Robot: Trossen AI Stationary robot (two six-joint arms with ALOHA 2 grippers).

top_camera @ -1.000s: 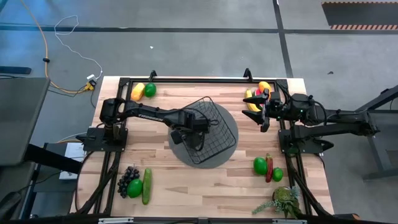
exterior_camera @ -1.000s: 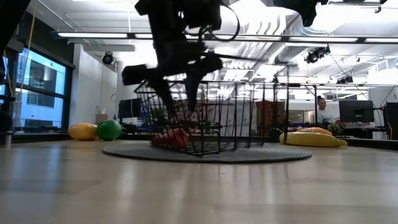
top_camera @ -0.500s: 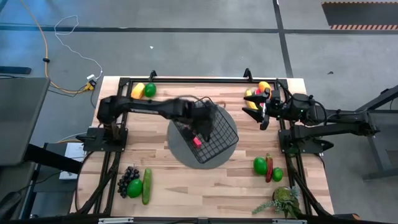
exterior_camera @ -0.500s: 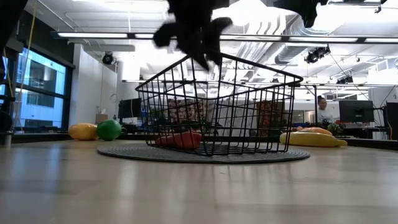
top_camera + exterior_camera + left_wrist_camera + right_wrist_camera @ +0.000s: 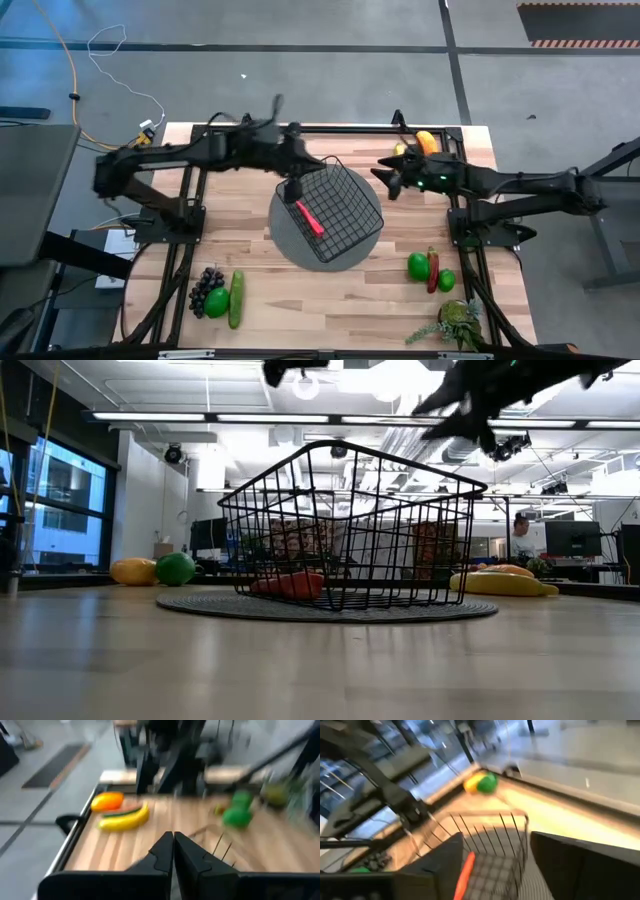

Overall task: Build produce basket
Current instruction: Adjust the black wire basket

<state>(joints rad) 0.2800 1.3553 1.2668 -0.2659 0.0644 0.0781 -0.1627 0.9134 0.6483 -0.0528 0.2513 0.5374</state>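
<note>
One red toy chili (image 5: 309, 217) lies in your black wire-mesh basket (image 5: 345, 205) mid-counter. Left end effector (image 5: 173, 851), fingers together and empty, needs another fruit; right end effector (image 5: 387, 178), apart, hovers beside it.

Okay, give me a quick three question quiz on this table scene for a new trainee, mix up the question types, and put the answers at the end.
1. True or false: the basket holds a red chili.
2. What sits beside the grapes near the table's front left corner? A) a cucumber B) an orange C) a watermelon slice
3. Fill in: the basket stands on a round grey ____.

Key:
1. True; the chili lies alone on the basket floor.
2. A.
3. Mat.
</note>
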